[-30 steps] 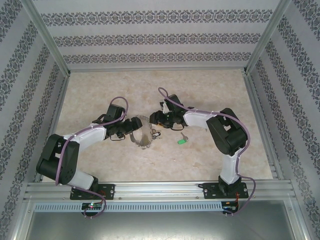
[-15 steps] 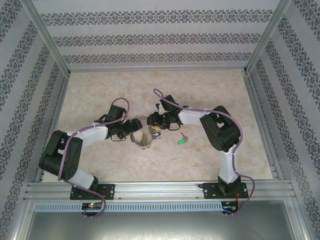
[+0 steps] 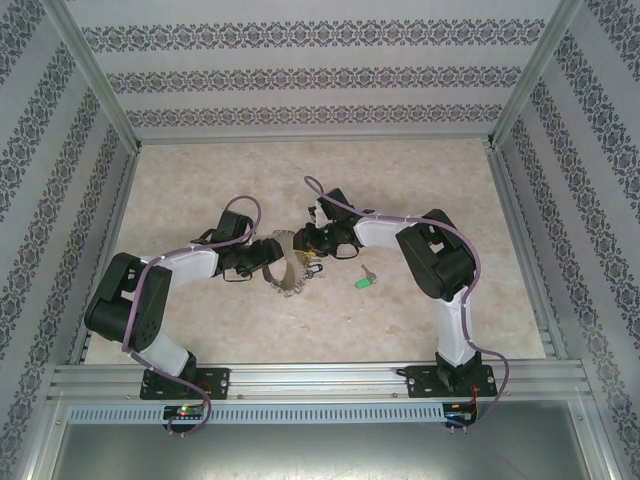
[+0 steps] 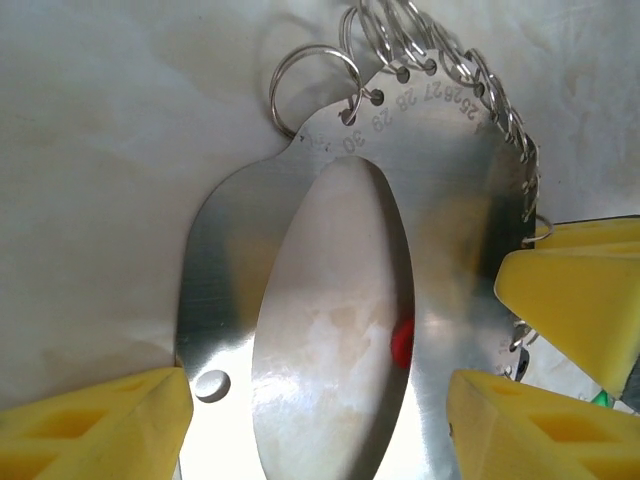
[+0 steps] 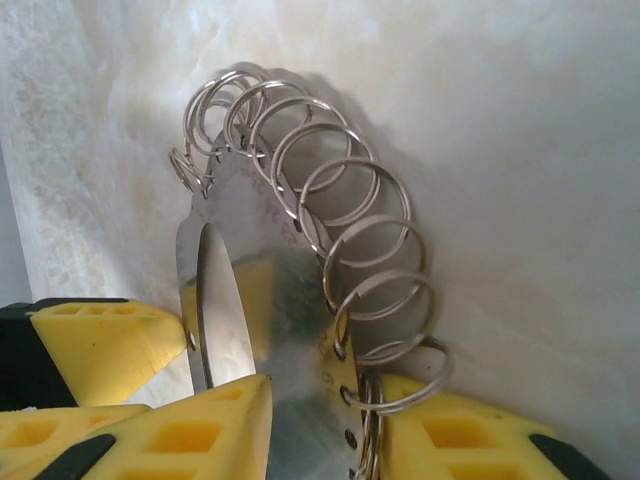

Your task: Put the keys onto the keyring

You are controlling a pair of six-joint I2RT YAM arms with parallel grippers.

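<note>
Two grippers meet at one keyring. The right gripper [image 5: 325, 400] is narrow, still closing around the keyring [image 5: 300, 310] plate's edge and split rings [image 5: 365, 200]. The left gripper [image 4: 320, 410] straddles the plate wide; I cannot tell whether it grips. Numbers 25 to 30 [image 4: 420, 105] are stamped along the rim. One green key [image 3: 363, 281] lies on the table [image 3: 420, 180], apart to the right.

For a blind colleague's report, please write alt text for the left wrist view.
A flat silver keyring with an oval opening has small split rings threaded along its numbered edge. Yellow fingertips of the left gripper sit either side of it at the bottom; a red spot shows at the opening's rim.
</note>
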